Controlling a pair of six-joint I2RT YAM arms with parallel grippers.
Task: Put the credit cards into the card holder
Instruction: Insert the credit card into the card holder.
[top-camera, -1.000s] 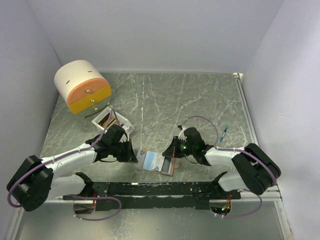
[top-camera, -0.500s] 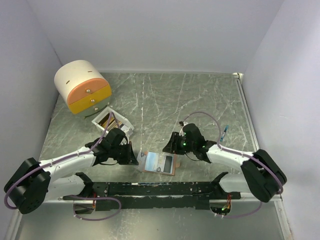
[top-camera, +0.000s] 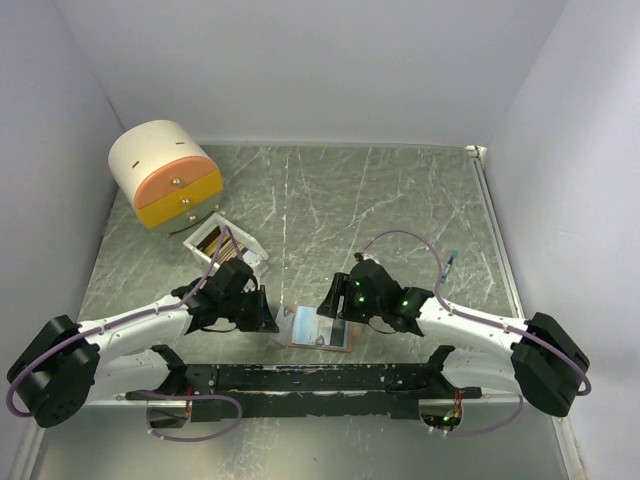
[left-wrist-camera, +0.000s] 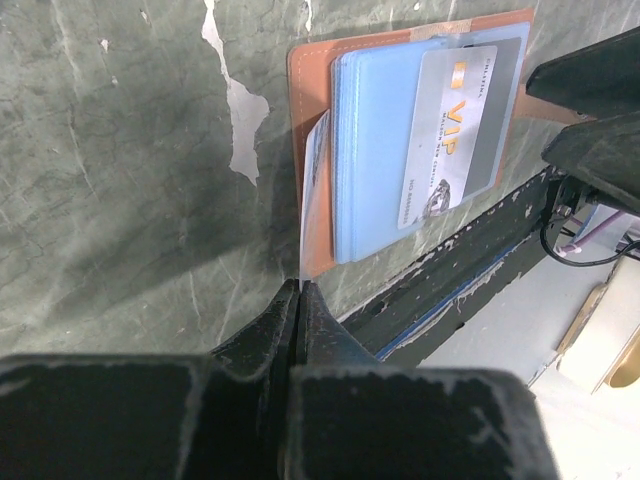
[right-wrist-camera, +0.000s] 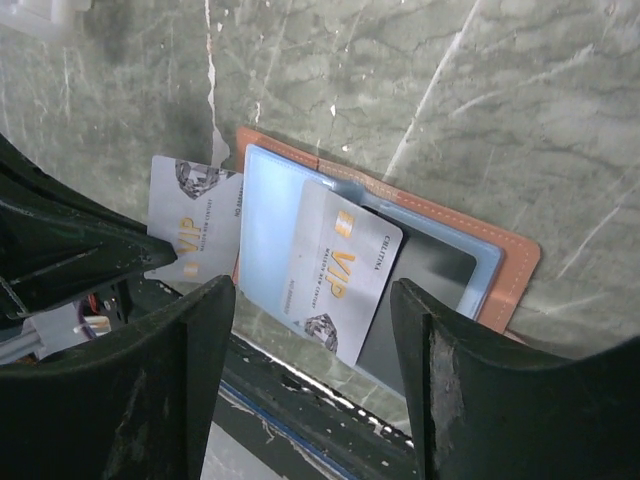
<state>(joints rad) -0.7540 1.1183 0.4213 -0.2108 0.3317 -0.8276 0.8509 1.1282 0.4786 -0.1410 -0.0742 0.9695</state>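
The card holder (top-camera: 343, 343) lies open near the front edge, salmon-brown outside (right-wrist-camera: 510, 268) and pale blue inside (left-wrist-camera: 375, 150). A silver VIP credit card (right-wrist-camera: 340, 270) rests tilted on the blue pockets and lies within the near edge; I cannot tell if it is tucked in. My right gripper (right-wrist-camera: 315, 340) hovers over it, open and holding nothing. My left gripper (left-wrist-camera: 299, 285) is shut on a second silver credit card (right-wrist-camera: 195, 225), held on edge (left-wrist-camera: 312, 180) at the holder's left side.
A small white open box (top-camera: 222, 240) with more cards stands behind the left arm. The round cream-and-orange drawer unit (top-camera: 165, 172) sits at the back left. A small blue object (top-camera: 450, 262) lies at the right. The black base rail (top-camera: 310, 378) runs just in front of the holder.
My right gripper has opened, letting go of the silver card on the holder, and has risen a little over it. The left gripper has shifted slightly right, still shut on its card.
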